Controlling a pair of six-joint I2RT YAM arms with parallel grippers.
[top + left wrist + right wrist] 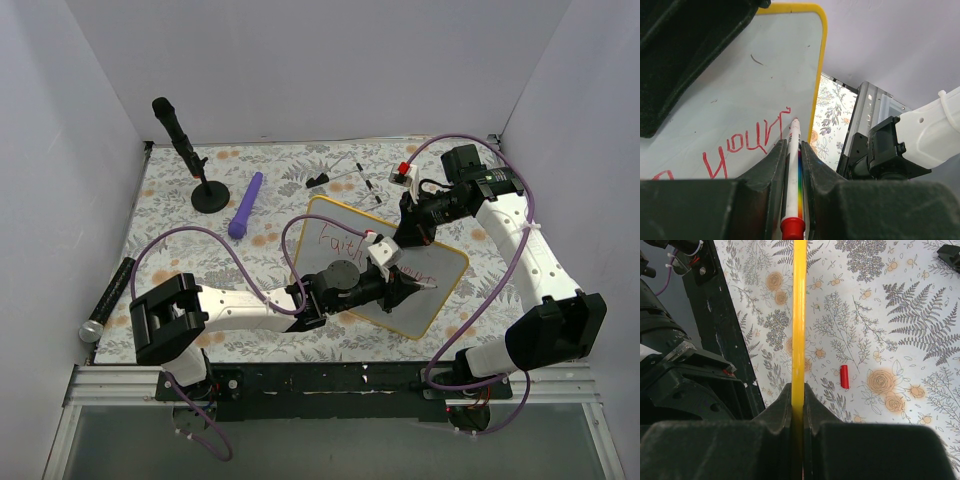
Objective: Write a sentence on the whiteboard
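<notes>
The whiteboard (352,215), white with a yellow rim, is held tilted above the floral table. My right gripper (411,236) is shut on its far right edge. In the right wrist view the yellow rim (799,315) runs straight up from between the closed jaws of that gripper (798,390). My left gripper (412,284) is over the board's right part and shut on a white marker (792,175) with a rainbow stripe and a red end. The marker's tip sits just past the red word "your" (747,142), close to the rim. The sentence (335,240) begins with "Faith".
A red marker cap (844,376) lies on the tablecloth beside the board. At the back stand a black microphone stand (190,160), a purple stick (246,205) and small black parts (345,175). A black cylinder (108,298) lies at the left edge.
</notes>
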